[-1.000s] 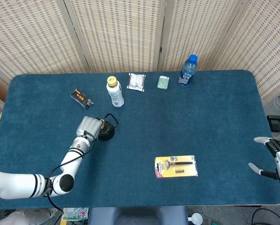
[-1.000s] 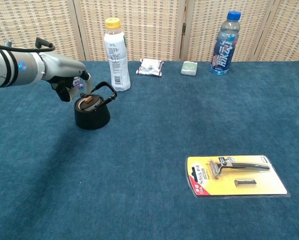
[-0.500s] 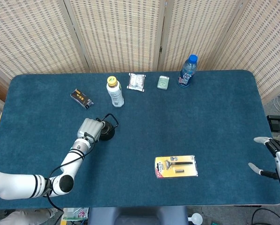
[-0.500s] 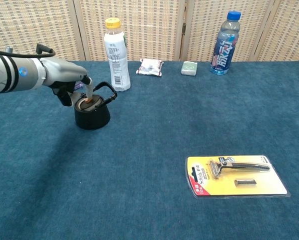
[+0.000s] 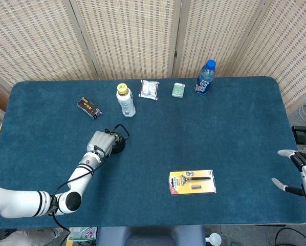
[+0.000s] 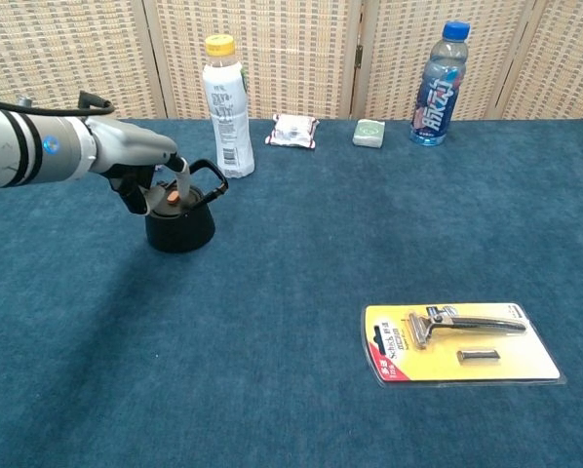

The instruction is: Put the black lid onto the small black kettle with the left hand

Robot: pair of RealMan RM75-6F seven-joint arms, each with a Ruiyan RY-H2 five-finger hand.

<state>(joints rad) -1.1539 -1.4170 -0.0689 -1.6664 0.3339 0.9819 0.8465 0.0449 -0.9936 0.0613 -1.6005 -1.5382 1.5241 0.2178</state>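
My left hand point(image 6: 153, 178) has shifted only slightly over the last second, staying at the kettle's mouth, fingers point(image 6: 182, 178) curled down onto the top, and the reddish-brown knob I can make out under them is now mostly covered. I judge this to be the seating of the lid point(image 6: 172, 198): it appears to lie flat in the opening, though my fingers hide its rim and I cannot tell whether I still pinch it or only press on it. The kettle stands upright on the desk point(image 6: 301, 244), on its left side just in front of the white bottle point(image 6: 227, 93), its long axis vertical. Its wire handle point(image 6: 209, 179) is tipped over toward the right and slightly back, away from my palm. In the head view my left hand point(image 5: 99, 142) blankets most of the kettle point(image 5: 117, 145). My right hand point(image 5: 302, 173) rests off the far right edge of the desk, fingers apart, holding nothing. If the lid is truly home, what remains is letting go cleanly without tipping it
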